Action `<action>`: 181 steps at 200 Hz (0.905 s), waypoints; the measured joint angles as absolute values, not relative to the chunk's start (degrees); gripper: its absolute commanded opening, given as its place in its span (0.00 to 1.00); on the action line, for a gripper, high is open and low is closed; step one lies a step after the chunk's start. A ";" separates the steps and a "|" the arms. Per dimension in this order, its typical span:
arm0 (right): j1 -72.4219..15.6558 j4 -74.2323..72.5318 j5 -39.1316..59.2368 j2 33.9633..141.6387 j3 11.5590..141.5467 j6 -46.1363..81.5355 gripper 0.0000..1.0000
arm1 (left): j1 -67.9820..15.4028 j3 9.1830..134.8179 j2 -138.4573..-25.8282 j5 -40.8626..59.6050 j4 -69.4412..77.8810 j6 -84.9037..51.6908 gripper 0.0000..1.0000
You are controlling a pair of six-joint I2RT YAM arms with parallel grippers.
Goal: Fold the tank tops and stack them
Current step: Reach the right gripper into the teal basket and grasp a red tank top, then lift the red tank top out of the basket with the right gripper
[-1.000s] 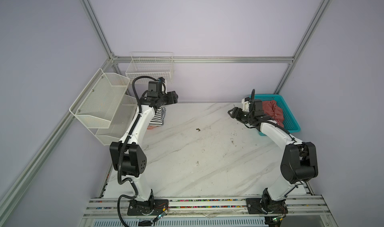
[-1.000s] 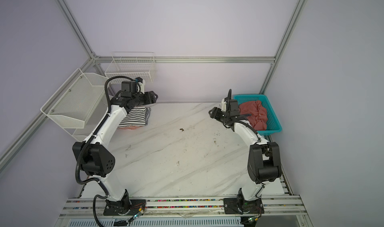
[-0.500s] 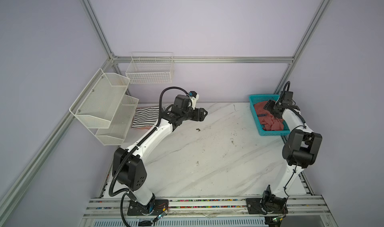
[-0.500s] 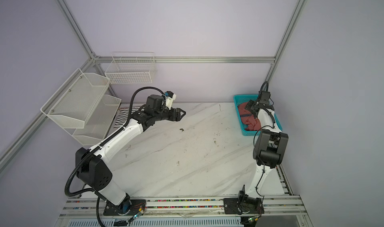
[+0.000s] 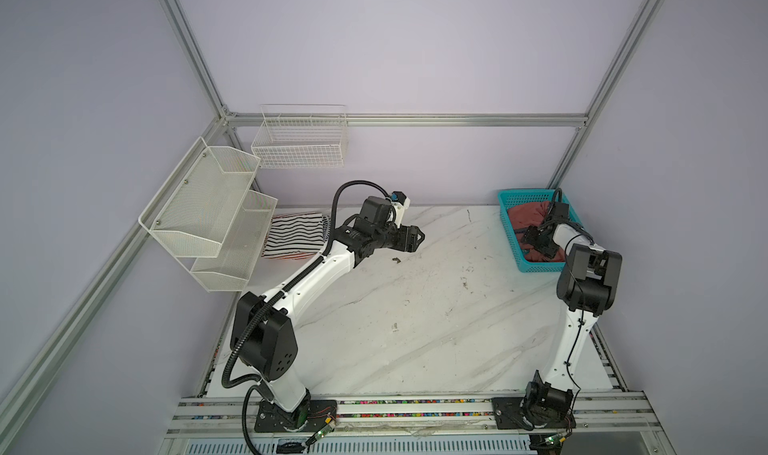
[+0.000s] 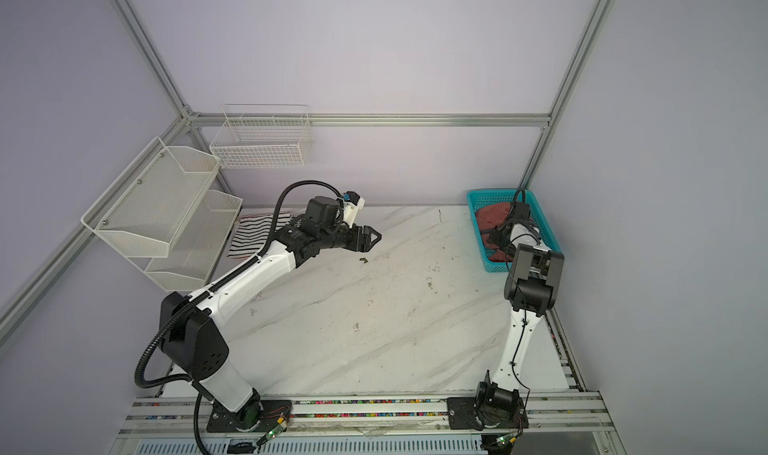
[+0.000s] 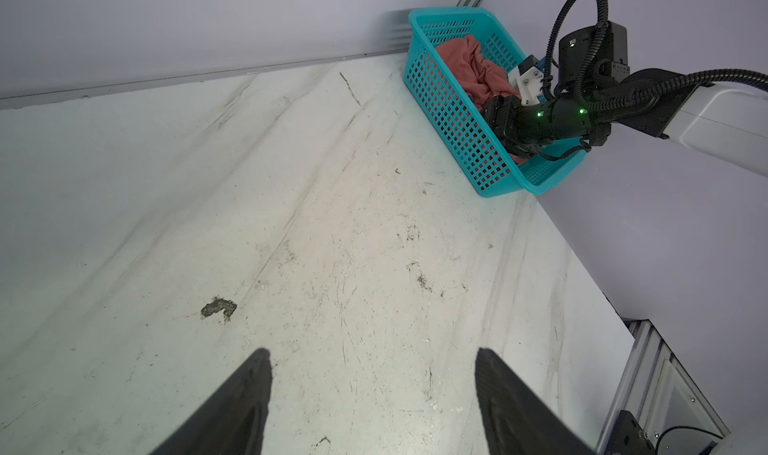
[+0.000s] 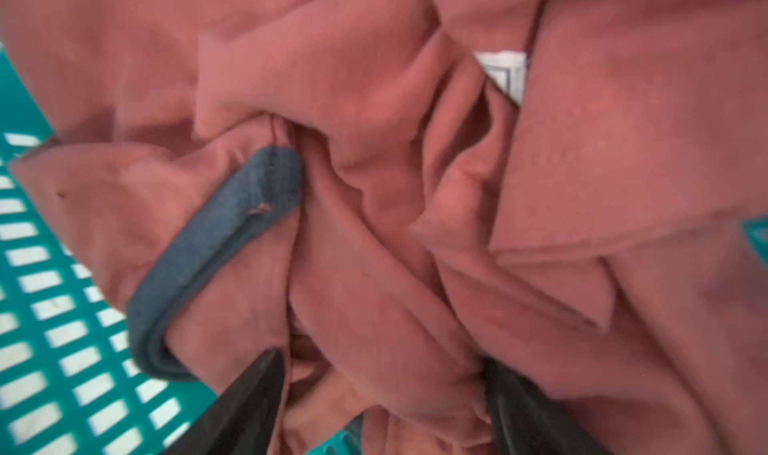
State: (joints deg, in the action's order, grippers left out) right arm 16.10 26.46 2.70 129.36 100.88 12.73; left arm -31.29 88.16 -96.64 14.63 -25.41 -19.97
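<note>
Pale lilac walls framed in aluminium bars close in the room. On the left wall hang two white mesh shelves, with a wire rack on the back wall beside them. Below them, at the table's far left corner, a black-and-white striped top lies flat and folded, with a red-striped edge showing under it. The left gripper hovers over bare table just right of that pile, jaws wide apart and holding nothing. The table is white marble-look, scuffed and scratched, with a small dark smudge near the gripper. At the far right corner, against the wall, stands a turquoise basket holding a crumpled salmon top with grey-blue trim. The right gripper is down in the basket, jaws wide, its fingers sunk into the cloth with loose folds between them.
</note>
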 measured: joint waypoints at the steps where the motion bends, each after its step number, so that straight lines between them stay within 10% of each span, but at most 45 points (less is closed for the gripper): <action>1: 16.10 26.46 2.61 129.38 100.90 12.78 0.61 | -31.31 88.16 -96.64 14.61 -25.41 -19.97 0.76; 33: 16.47 26.37 1.91 129.84 101.14 11.97 0.00 | -31.53 88.16 -96.66 14.50 -25.65 -19.97 0.76; 181: 16.45 17.91 6.15 89.12 88.58 14.20 0.00 | -31.66 88.07 -96.75 13.43 -26.30 -19.94 0.77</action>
State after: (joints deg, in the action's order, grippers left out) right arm 16.45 17.91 6.15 89.12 88.58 14.20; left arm -31.66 88.07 -96.75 13.43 -26.30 -19.94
